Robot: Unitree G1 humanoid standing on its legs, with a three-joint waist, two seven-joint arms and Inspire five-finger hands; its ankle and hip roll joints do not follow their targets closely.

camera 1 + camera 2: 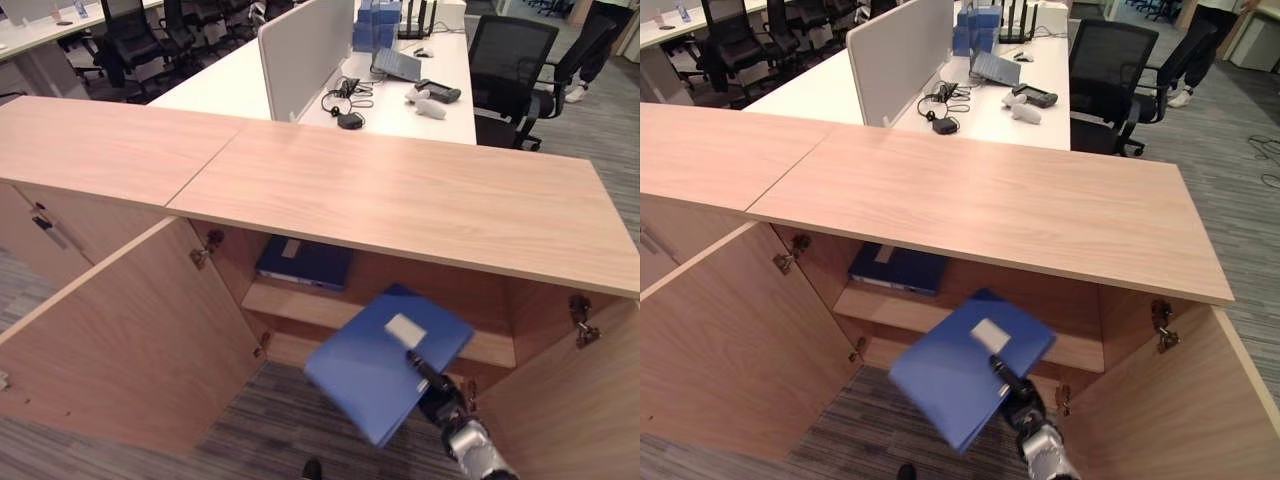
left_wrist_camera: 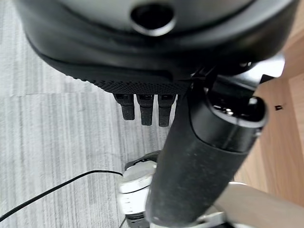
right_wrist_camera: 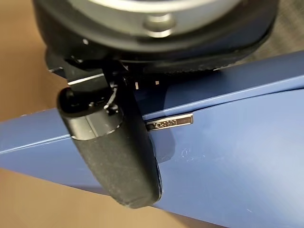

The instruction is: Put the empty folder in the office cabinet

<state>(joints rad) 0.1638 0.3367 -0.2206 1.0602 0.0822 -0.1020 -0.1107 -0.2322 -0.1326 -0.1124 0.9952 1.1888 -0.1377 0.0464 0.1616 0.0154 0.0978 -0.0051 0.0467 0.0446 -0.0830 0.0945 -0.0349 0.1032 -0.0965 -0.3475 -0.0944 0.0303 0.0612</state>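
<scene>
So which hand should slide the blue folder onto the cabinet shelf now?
Right. The right hand already pinches the blue folder, thumb on top, in front of the open cabinet about level with its shelf. The left hand hangs over the carpet, holding nothing.

The blue folder is closed, with a white label near its far edge. It hangs tilted in the air in front of the open wooden cabinet, about level with the front edge of the shelf, its far corner nearest the opening, pinched by the right hand.
</scene>
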